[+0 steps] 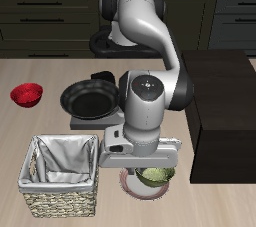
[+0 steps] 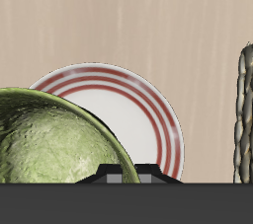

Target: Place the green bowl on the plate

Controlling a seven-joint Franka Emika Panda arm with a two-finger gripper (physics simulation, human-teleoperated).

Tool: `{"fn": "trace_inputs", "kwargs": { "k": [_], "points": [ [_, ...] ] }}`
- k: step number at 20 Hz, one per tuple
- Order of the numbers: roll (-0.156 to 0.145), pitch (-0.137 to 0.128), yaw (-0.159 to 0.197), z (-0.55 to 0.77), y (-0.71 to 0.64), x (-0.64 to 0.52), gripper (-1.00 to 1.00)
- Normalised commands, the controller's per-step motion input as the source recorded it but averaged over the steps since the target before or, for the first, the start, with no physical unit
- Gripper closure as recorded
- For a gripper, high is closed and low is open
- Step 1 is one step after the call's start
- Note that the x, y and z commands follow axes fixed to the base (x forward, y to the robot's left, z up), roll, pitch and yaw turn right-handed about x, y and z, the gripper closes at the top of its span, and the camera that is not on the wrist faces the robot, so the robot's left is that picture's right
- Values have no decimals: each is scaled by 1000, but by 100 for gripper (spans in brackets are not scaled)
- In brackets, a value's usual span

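Observation:
The green bowl (image 1: 155,178), olive outside with a pale speckled inside, hangs just over the plate (image 1: 130,184) near the table's front edge. In the wrist view the bowl (image 2: 49,139) fills the space close to the camera and covers part of the plate (image 2: 138,110), which has a white centre and red-ringed rim. My gripper (image 1: 150,169) points straight down over them and its hand hides the fingers in the exterior view. In the wrist view the gripper (image 2: 126,175) is at the bowl's rim and looks shut on it.
A wicker basket (image 1: 62,176) with a white cloth lining stands close beside the plate; its edge shows in the wrist view (image 2: 244,114). A black frying pan (image 1: 90,99) and a small red bowl (image 1: 27,94) lie farther back. A dark block (image 1: 225,121) stands beside the arm.

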Motion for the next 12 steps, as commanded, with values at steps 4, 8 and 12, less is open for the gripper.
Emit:
{"fn": "trace_inputs", "kwargs": {
  "k": [4,8,12],
  "points": [
    [-23,40,32,-264,-40,7,100],
    [-40,-6,60,-48,-8,-46,-100],
    [10,-23,28,175,68,-116,-100]
  ]
}}
